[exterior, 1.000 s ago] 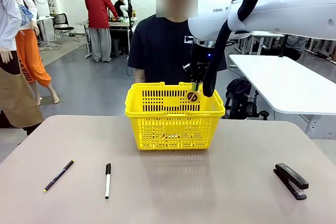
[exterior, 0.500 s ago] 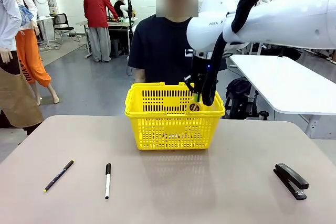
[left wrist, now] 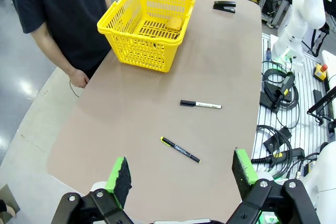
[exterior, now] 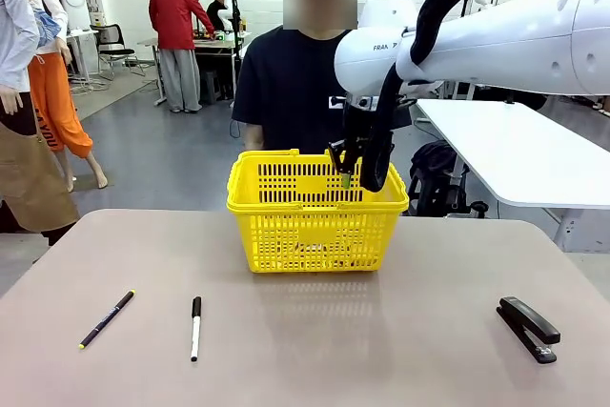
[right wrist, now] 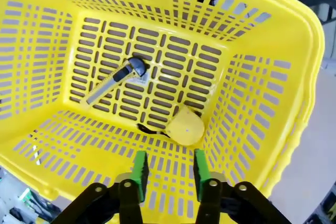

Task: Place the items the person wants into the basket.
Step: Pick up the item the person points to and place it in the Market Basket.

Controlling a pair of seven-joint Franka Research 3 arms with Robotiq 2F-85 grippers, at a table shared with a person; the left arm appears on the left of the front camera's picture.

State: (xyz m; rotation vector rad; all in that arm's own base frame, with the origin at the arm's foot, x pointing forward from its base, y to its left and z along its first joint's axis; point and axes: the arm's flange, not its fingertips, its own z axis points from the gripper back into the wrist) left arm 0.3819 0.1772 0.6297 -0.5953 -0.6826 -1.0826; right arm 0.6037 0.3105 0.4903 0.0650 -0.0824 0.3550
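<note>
Hovering the right gripper [exterior: 345,176] just above the yellow shopping basket [exterior: 286,231], green pads narrowly parted, gripping nothing. Resting on the basket's floor: the yellow tape measure [right wrist: 185,125], the utility knife [right wrist: 118,80] beside it. Lying well right of the basket: the black stapler [exterior: 527,327]. Hanging far from the basket: the left gripper [left wrist: 181,174], spread wide, empty.

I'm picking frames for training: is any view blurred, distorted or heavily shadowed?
Front view: sharp, only a soft shadow on the table before the basket. Left wrist view: table edges bow mildly from the wide lens. Right wrist view: basket walls bowed, tape measure and utility knife slightly soft.
</note>
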